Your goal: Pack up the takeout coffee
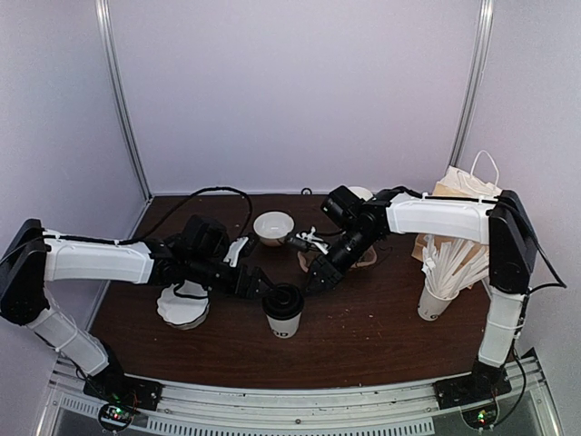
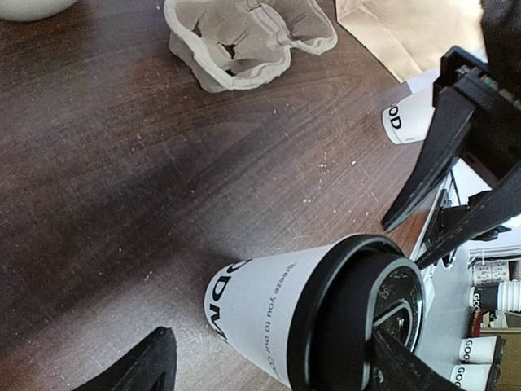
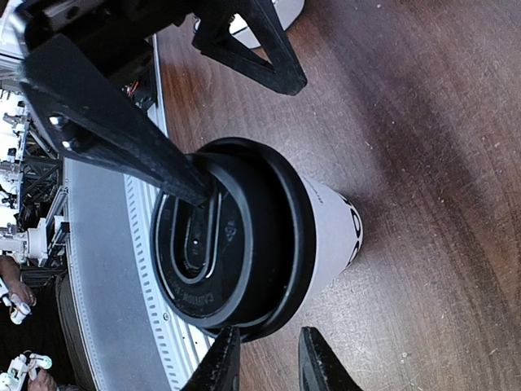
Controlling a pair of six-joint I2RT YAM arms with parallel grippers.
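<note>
Flanking one lidded takeout coffee, left gripper spread wide, right gripper narrowly parted, the two of them empty.

Near the base of the white takeout coffee: bold dark letters, cut off, roughly "ODW", beside a thin line of small print, not surely legible. On another white cup at the desk edge: "OD". On background cups beyond the desk: "GOO". Embossed on the black lid: "CAUTION", rest unclear.
</note>
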